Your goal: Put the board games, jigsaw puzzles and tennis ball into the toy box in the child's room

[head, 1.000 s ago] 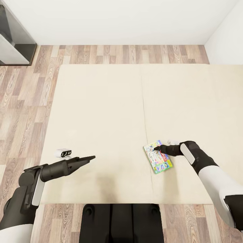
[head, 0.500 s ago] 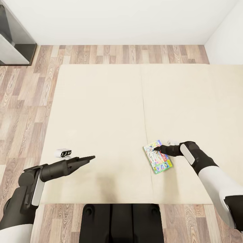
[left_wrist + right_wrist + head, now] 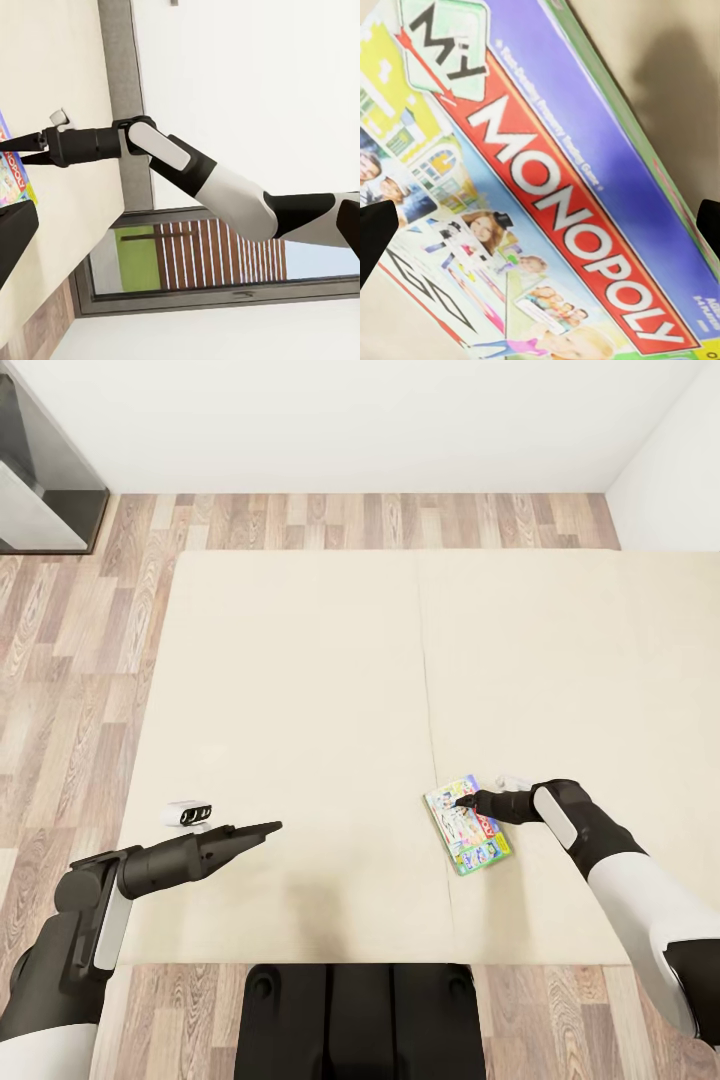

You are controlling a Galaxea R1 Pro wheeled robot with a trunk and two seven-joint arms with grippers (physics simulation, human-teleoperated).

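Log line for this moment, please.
right gripper: jaws open, over colourful My Monopoly game box | box: flat on beige bed mattress | left gripper: nothing held, over bed

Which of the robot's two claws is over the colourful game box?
The right gripper, reaching over the Monopoly box on the bed; the left gripper hangs over bare mattress.
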